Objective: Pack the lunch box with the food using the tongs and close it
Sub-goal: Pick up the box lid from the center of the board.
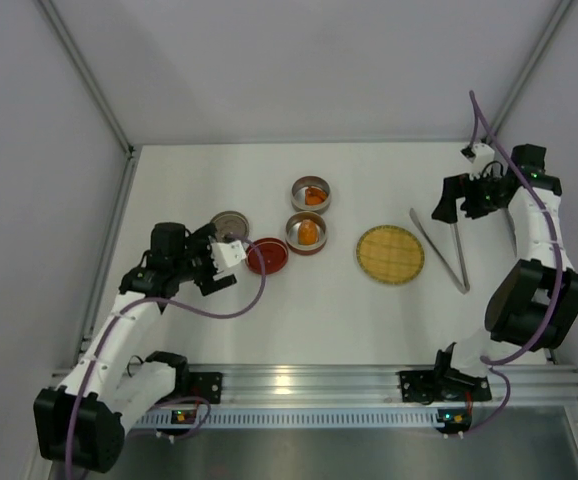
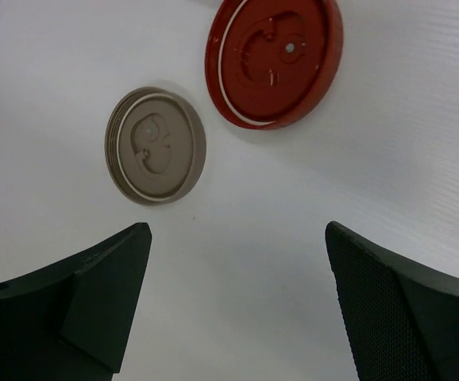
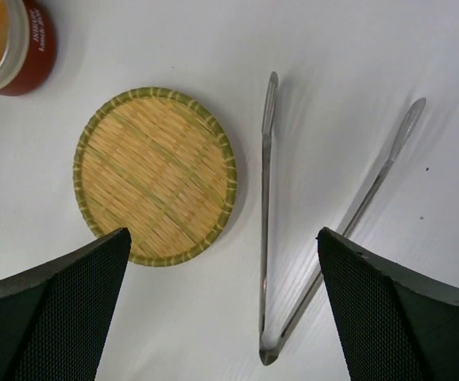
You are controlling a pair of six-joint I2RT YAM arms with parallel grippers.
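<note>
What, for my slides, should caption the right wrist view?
Open right gripper hovers over silver tongs lying beside a yellow woven plate.

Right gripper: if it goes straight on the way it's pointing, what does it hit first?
Probably the tongs: the right gripper points down at them, open, their silver arms lying between its fingers, beside the yellow woven plate. It could instead touch bare table between the arms; depth is unclear.

The tongs point(image 1: 438, 250) lie just right of the yellow plate point(image 1: 390, 254), and two open tins point(image 1: 289, 230) hold orange food point(image 1: 309, 232).
</note>
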